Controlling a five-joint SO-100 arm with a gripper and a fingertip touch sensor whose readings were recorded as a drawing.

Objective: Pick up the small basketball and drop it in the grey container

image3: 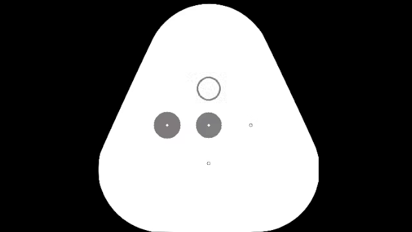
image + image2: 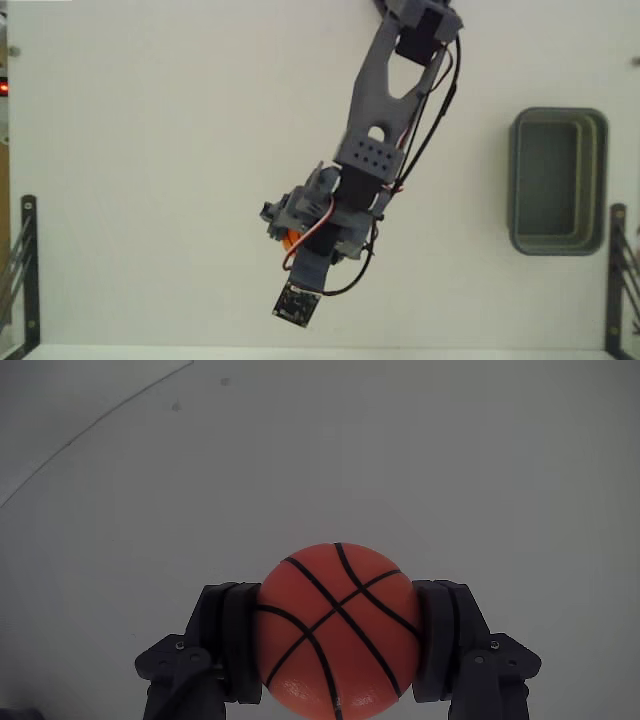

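We had the gripper clamped on the ball, one finger on each side for an even hold; the tub sat well apart, empty.

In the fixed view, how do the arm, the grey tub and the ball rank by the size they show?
1. The arm, the longest shape.
2. The grey tub.
3. The ball: only an orange sliver shows under the end effector, so its true size is hidden here.
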